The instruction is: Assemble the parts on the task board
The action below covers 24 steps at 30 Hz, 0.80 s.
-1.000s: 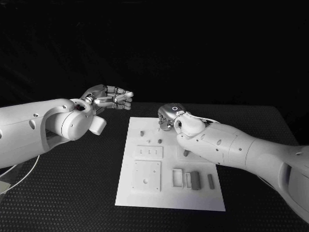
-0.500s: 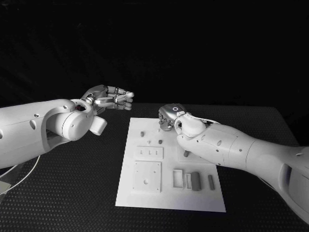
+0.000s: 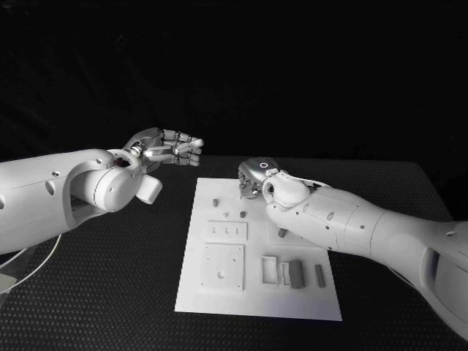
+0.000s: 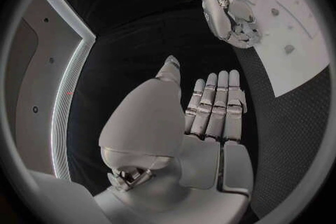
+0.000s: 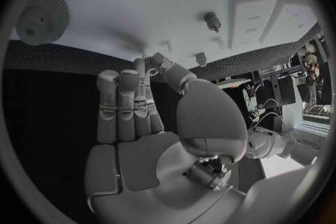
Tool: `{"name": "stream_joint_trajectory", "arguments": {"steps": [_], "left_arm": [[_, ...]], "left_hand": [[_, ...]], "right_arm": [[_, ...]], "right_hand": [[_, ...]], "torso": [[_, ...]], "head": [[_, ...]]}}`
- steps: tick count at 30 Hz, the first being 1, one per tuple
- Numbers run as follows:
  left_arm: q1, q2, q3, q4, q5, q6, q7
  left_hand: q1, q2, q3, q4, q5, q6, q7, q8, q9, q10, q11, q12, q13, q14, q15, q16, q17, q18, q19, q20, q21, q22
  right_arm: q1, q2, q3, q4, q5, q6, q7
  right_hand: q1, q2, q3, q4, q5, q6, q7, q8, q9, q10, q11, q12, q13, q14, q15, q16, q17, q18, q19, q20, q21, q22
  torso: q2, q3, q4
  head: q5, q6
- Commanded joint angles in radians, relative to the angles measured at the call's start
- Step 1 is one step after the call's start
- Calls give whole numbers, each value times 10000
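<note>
Head view: white board sits mid-counter; grey parts lie toward its 5 o'clock corner.
Left hand: off the board at 10 o'clock, fingers pressed together, empty.
Right hand: over the board's far edge; grasp cannot be told.
Step advice: probably open the right fingers at the small peg, slowly.

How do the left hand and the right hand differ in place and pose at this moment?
The left hand hangs over the black table, off the task board; the right hand is low at the board's far end. The left hand is higher up, while the right hand points down toward the board. In the wrist views the left has straight, close-set fingers and seems to hold nothing, while the right's thumb and finger pinch together, perhaps on a small part.
</note>
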State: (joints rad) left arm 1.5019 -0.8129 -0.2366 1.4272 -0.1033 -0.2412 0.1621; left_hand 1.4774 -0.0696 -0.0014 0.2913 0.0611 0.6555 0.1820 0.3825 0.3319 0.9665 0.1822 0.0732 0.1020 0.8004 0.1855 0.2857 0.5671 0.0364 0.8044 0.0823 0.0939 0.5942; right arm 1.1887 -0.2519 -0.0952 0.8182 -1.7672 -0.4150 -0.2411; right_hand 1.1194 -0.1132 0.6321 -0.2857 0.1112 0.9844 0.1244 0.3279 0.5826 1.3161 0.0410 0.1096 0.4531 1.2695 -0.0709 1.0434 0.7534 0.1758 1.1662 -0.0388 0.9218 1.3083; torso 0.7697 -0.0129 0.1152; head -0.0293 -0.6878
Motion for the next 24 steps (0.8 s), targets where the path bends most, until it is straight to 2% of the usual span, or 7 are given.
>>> {"name": "stream_joint_trajectory", "arguments": {"steps": [1, 24], "left_arm": [[28, 6, 9, 40, -29, 63, 53], [57, -9, 9, 59, -29, 53, 55]], "left_hand": [[36, -74, -44, 11, -48, 57, 353, -45, -13, -16, 21, -36, -13, 55, -16, -44, 10, 135, 90, 9, -61, -11], [34, -85, -42, 11, -48, 60, 357, -53, -13, -20, 25, -39, -16, 54, -12, -57, 15, 133, 91, 11, -72, -15]], "right_arm": [[-4, 14, -5, -51, 123, 452, 149], [-3, -17, -6, -82, 134, 100, 8]], "right_hand": [[-61, -16, 27, -6, 21, -86, 25, -65, -34, -88, 14, -67, 20, -73, 31, -33, -12, 860, -75, 13, -51, 156], [-49, 38, 50, 3, 24, -98, 44, -121, -24, -106, 37, -133, 75, -85, 56, 11, 1, 860, -82, 34, -49, 167]], "torso": [[3, 6, 0], [4, 10, -9]], "head": [[-6, -33], [15, -8]]}}
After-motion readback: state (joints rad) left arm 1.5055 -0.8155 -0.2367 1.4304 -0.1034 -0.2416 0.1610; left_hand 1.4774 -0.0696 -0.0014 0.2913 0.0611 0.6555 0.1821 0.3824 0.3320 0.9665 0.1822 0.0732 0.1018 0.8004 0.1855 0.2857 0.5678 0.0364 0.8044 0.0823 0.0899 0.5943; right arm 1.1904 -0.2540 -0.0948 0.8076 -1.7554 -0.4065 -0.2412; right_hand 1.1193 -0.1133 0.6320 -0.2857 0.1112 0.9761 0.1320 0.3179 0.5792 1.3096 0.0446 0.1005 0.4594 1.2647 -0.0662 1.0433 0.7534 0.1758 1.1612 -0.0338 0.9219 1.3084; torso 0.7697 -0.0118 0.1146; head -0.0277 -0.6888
